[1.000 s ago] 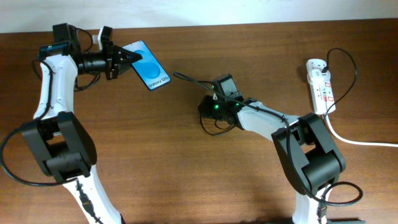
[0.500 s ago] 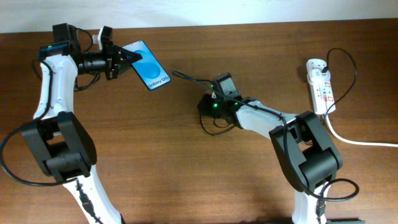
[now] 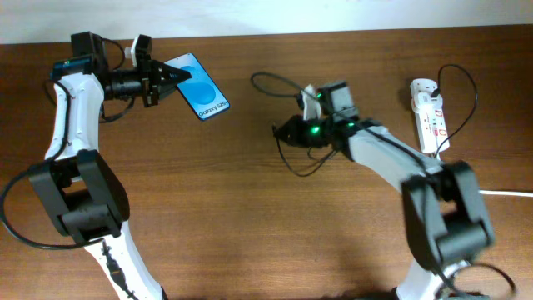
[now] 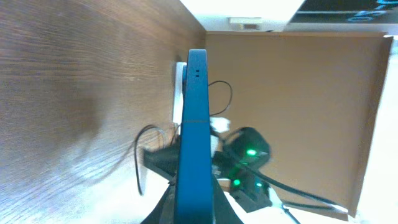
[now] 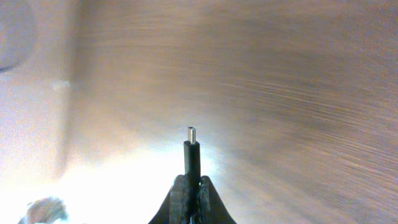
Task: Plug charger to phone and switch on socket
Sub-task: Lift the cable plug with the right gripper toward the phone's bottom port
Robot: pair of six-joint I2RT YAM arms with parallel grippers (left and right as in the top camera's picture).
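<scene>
Overhead, the left gripper (image 3: 169, 77) is clamped on one short end of the phone (image 3: 201, 88), holding it at the far left of the table (image 3: 250, 242), apparently lifted; the left wrist view shows the phone edge-on between the closed fingers. The right gripper (image 3: 285, 131), mid-table, pinches the charger (image 3: 265, 75) just behind its plug tip (image 5: 192, 132), which projects beyond the fingers; the thin cable trails slack behind it. The socket (image 3: 429, 117) lies well apart at the far right. By judgement, the phone is rigid, smooth and liable to slip, so it is best gripped across its edges; the cable is limp and light, so only the stiff plug body gives a steerable hold.
</scene>
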